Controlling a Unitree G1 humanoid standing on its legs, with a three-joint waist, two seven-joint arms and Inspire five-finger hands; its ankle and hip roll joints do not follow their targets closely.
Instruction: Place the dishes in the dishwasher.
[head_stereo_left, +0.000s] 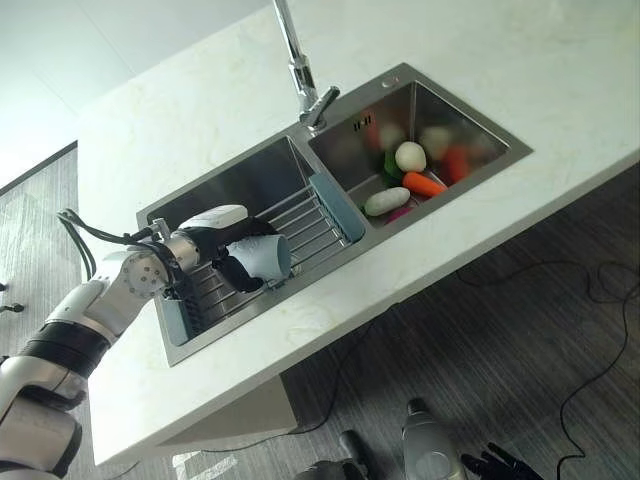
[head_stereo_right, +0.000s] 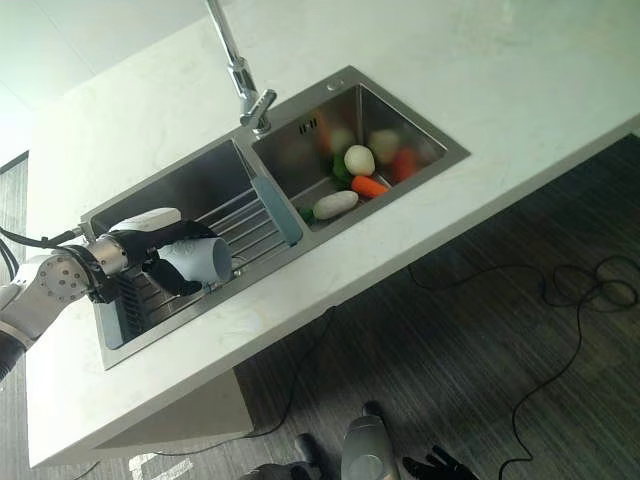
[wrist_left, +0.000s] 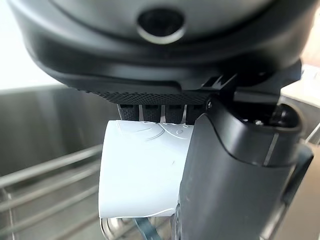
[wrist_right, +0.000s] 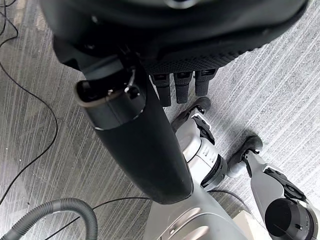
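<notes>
- Over the left basin of the steel sink (head_stereo_left: 205, 195), the left hand (head_stereo_left: 232, 262) is holding a pale blue cup (head_stereo_left: 266, 256) on its side, with the fingers and the thumb curled round its patterned wall.
- The cup is hanging just above a wire rack (head_stereo_left: 300, 225) of thin metal bars, which is lying across this basin between two blue-grey plastic ends.
- In the left wrist view the cup (wrist_left: 142, 170) is showing as a matt cylinder with raised lines, and the dark thumb (wrist_left: 230, 185) is pressing on its side.
- In the right basin some rounded vegetables are lying together: a white egg-shaped one (head_stereo_left: 410, 156), an orange carrot (head_stereo_left: 424, 184) and a pale long one (head_stereo_left: 386, 201).
- A tall chrome tap (head_stereo_left: 300, 65) is standing behind the sink on the white marbled counter (head_stereo_left: 480, 60).
- The right hand (wrist_right: 145, 130) is hanging low above the grey striped floor (wrist_right: 280, 90); its fingers are relaxed and holding nothing.
</notes>
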